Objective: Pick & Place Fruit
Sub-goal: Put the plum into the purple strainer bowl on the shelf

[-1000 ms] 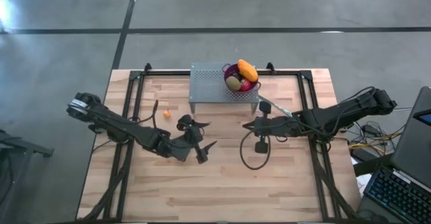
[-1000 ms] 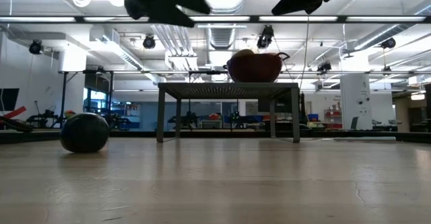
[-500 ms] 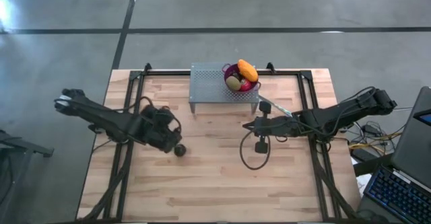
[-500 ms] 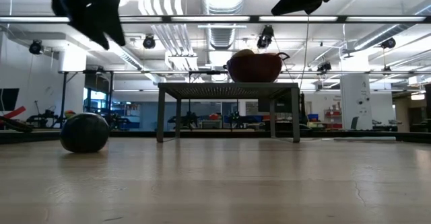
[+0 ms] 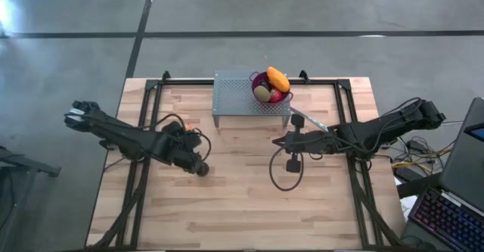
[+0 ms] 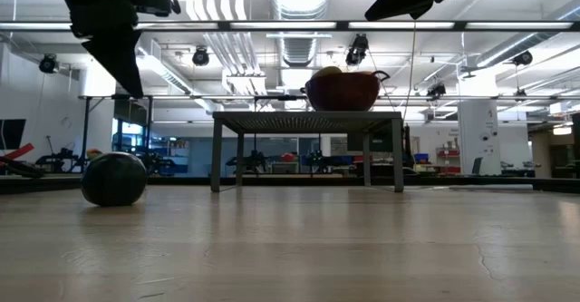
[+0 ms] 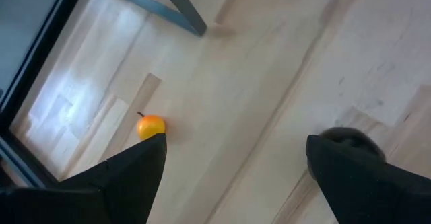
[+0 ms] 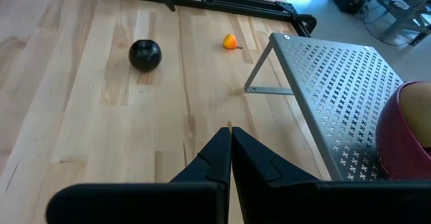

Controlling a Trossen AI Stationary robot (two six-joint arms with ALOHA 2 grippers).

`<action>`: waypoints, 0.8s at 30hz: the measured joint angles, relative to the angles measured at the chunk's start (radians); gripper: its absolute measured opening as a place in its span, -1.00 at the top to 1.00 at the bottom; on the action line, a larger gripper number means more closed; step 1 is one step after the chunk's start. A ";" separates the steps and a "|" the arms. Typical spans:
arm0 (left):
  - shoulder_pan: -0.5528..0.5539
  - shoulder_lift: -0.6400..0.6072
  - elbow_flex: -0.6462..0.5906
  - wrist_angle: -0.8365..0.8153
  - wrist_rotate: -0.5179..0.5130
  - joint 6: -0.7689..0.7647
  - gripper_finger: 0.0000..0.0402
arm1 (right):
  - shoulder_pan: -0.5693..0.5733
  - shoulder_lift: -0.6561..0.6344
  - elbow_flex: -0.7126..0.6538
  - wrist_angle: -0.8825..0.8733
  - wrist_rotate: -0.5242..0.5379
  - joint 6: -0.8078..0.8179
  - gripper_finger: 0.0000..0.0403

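A purple bowl point(image 5: 270, 88) stands on a grey perforated stand point(image 5: 234, 99) at the table's far side. It holds an elongated orange fruit point(image 5: 278, 79), a brown-green oval point(image 5: 262, 93) and a red one. A near-black ball point(image 5: 202, 169) and a small orange ball point(image 7: 151, 126) rest on the wood. My left gripper point(image 7: 236, 143) hangs open above the table, slanting down, with the orange ball off one fingertip and the black ball point(image 7: 347, 140) partly behind the other. My right gripper point(image 5: 277, 141) hangs shut over the table's middle, holding nothing.
A thin silver utensil point(image 5: 306, 119) lies right of the stand. A black cable loop point(image 5: 287, 169) hangs below my right gripper. Black frame rails run along the table's left, right and far edges. Bare wood spreads toward the near edge.
My left gripper has drawn back toward the table's left edge and tipped from nearly level to slanting steeply down, staying open. The near-black ball, which it hid from above, now shows; the ball itself has not moved.
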 joint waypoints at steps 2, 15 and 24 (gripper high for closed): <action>0.000 0.005 -0.003 0.012 0.001 0.003 -0.79 | 0.000 0.000 0.000 0.000 0.000 0.000 0.96; 0.000 0.006 -0.091 0.255 0.087 0.021 -0.79 | 0.000 0.000 0.000 0.000 -0.001 0.000 0.96; -0.027 0.006 -0.152 0.301 0.189 0.337 -0.79 | 0.000 0.000 -0.001 0.000 -0.001 -0.002 0.96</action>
